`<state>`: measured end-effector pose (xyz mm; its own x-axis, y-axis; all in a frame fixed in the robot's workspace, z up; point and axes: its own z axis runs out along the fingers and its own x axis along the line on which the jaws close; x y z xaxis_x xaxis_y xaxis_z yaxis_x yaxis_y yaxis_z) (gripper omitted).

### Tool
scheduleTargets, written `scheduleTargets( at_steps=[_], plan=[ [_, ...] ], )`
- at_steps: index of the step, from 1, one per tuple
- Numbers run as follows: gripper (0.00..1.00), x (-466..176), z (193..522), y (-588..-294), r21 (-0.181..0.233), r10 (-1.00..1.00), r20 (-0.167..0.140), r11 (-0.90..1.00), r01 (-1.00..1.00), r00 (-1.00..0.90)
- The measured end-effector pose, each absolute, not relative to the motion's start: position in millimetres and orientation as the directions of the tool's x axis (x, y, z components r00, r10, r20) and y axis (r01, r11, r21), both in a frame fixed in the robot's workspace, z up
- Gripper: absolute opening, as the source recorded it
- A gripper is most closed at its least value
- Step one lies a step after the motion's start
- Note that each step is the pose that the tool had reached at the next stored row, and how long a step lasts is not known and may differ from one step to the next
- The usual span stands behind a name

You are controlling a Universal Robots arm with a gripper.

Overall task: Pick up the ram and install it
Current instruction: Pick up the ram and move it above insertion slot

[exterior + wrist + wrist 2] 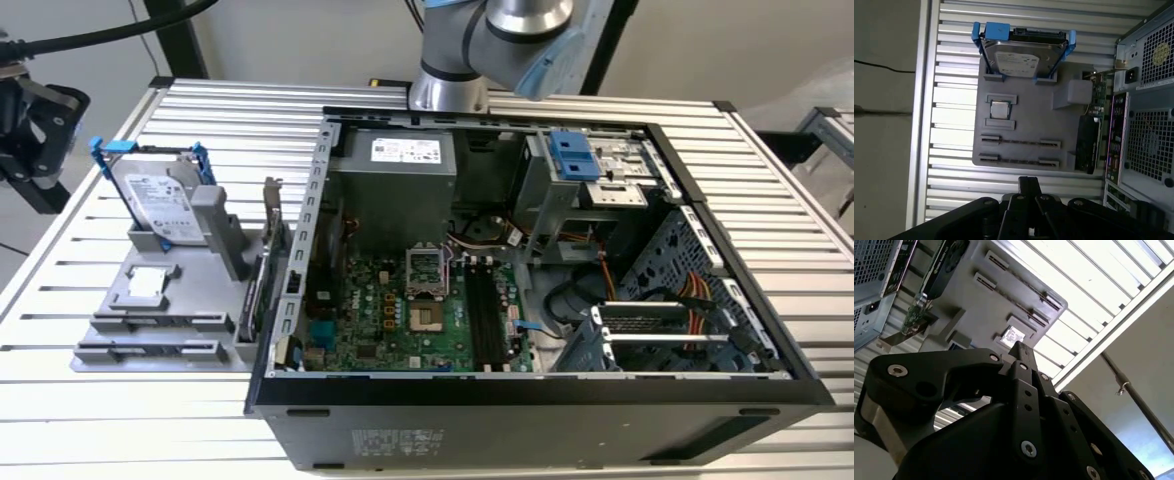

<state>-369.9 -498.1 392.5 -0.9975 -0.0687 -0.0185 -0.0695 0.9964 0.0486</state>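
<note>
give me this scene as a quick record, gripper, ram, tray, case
case: open, on its side; long black motherboard slots look empty
tray: grey, on the slatted table beside the case
hard drive: upright in a blue frame at the tray's end
ram: seemingly a thin strip on edge in the tray's long holder; not gripped
gripper: hovers near the tray, apart from it

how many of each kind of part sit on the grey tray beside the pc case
hard drive: 1
processor chip: 1
expansion card: 1
ram sticks, seen edge-on: 2
total: 5
</note>
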Motion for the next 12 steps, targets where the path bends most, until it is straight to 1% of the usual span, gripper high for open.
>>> scheduleTargets(
  at_steps=[12],
  plan=[
    [0.00,-369.9,393.6,-498.1,0.049,-0.102,-0.019,0.993,-0.103,-0.995]
  ],
)
